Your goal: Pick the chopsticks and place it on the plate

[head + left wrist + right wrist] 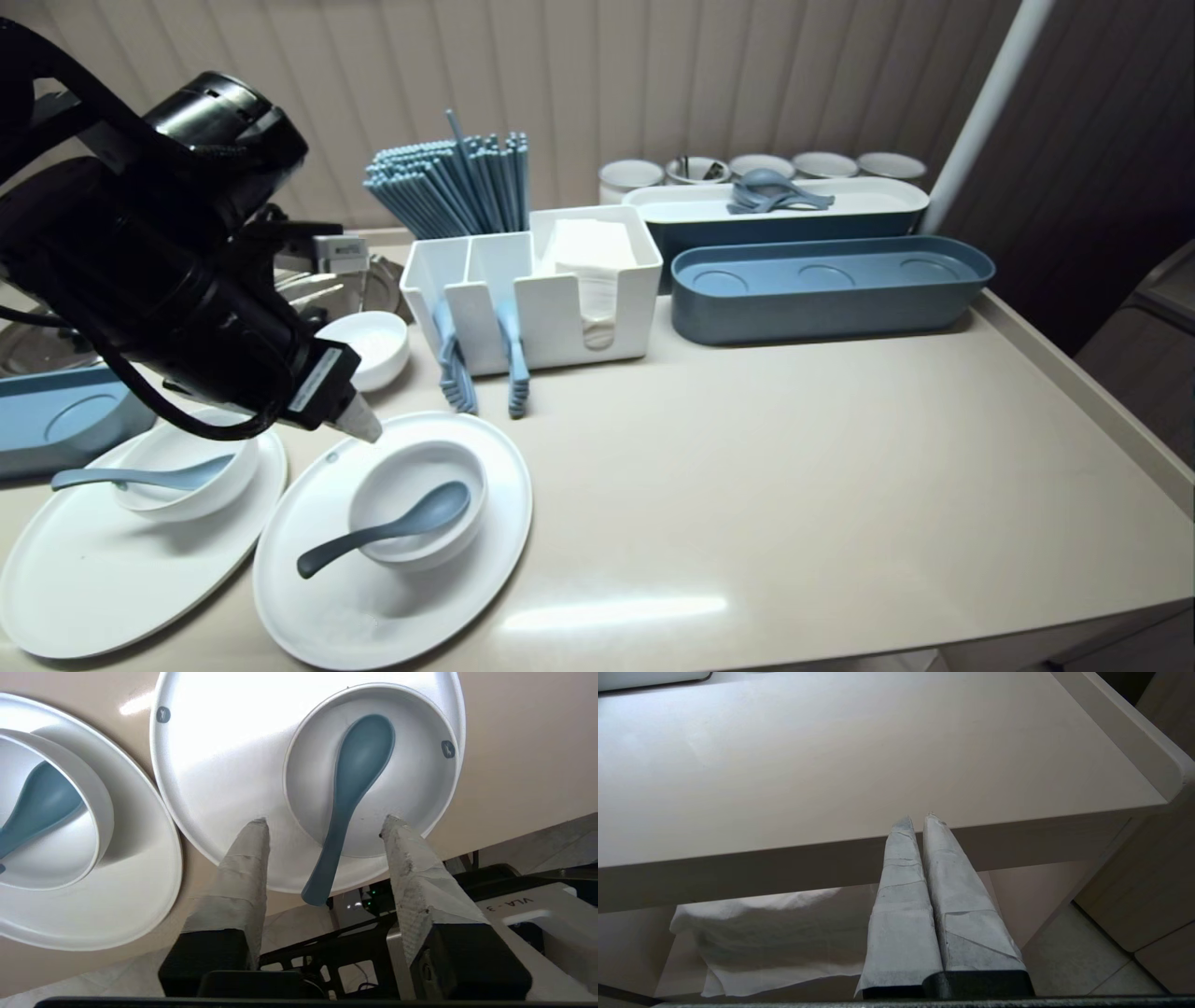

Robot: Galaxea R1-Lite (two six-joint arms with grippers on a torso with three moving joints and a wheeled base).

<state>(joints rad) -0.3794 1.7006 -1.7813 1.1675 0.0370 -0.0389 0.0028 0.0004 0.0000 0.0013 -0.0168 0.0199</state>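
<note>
My left gripper (pixel 364 429) (pixel 324 820) hangs open high above a white plate (pixel 373 607) (pixel 224 765), holding nothing. On that plate stands a white bowl (pixel 411 467) (pixel 420 784) with a grey-blue spoon (pixel 392 527) (pixel 359 760) in it, the handle sticking out over the rim towards the table's front edge. In the left wrist view the spoon's handle lies below the gap between the fingers. To the left, a second plate (pixel 93 579) carries its own bowl (pixel 177 457) and spoon (pixel 140 478). My right gripper (pixel 917 817) is shut and parked in front of the table's edge (pixel 1017 830).
Behind the plates stand a small white bowl (pixel 373 345) and a white organiser (pixel 560 308) with blue chopsticks (pixel 467 177), napkins (pixel 588 252) and spoons. Further right are a blue tray (pixel 822 289) and a white tray (pixel 878 201) holding spoons. Another blue tray (pixel 56 420) sits far left.
</note>
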